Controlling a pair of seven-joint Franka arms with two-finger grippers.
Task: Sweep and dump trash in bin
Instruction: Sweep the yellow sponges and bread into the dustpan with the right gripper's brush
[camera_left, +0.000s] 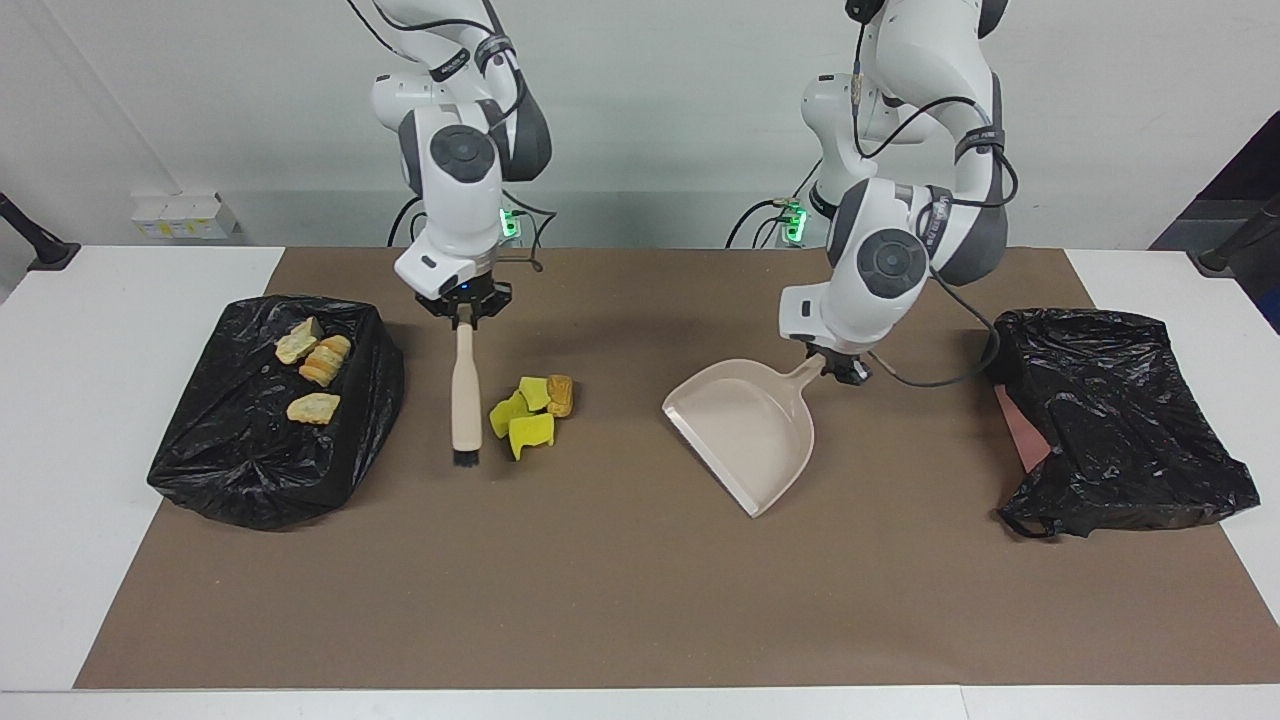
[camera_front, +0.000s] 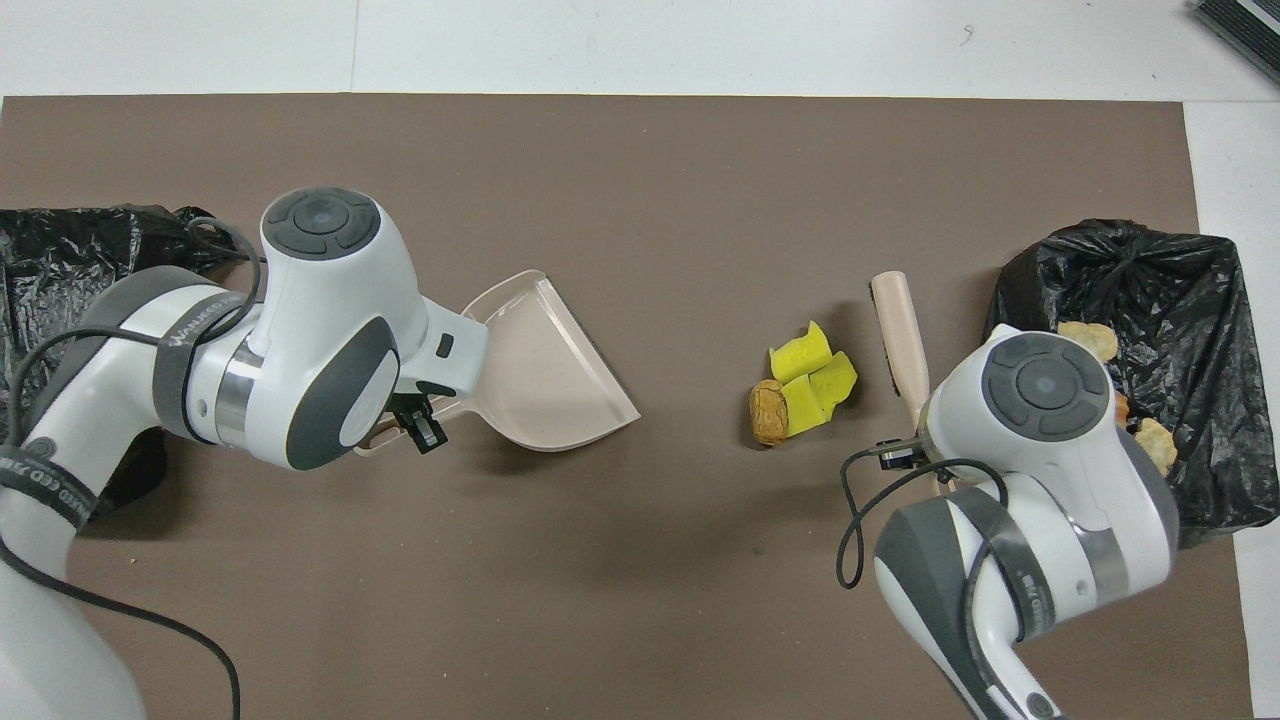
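Trash lies in two lots: a small cluster of yellow-green sponge pieces (camera_left: 522, 420) with an orange-brown lump (camera_left: 561, 395) touching them on the brown mat (camera_left: 620, 600), and several pale yellow chunks (camera_left: 312, 368) resting on top of a crumpled black bag (camera_left: 270, 415) at the right arm's end of the table. The cluster sits between the two grippers, just beside the bristle end of the brush (camera_left: 464, 390), toward the left arm's end from it. The right gripper (camera_left: 464, 306) hangs over the mat with its fingers closed on the top of the brush handle, so the pale handle points away from the robots and the dark bristles sit low at the mat, with the bag of chunks close on the brush's other flank. The left gripper (camera_left: 838, 366) is clamped on the handle of the beige dustpan (camera_left: 745, 430), whose open mouth is turned toward the cluster and stands well apart from it; whether its lip touches the mat I cannot tell. Past the left gripper, at the left arm's end of the table, lies a second black bag (camera_left: 1115, 420) with a reddish object (camera_left: 1020, 425) partly showing under it.
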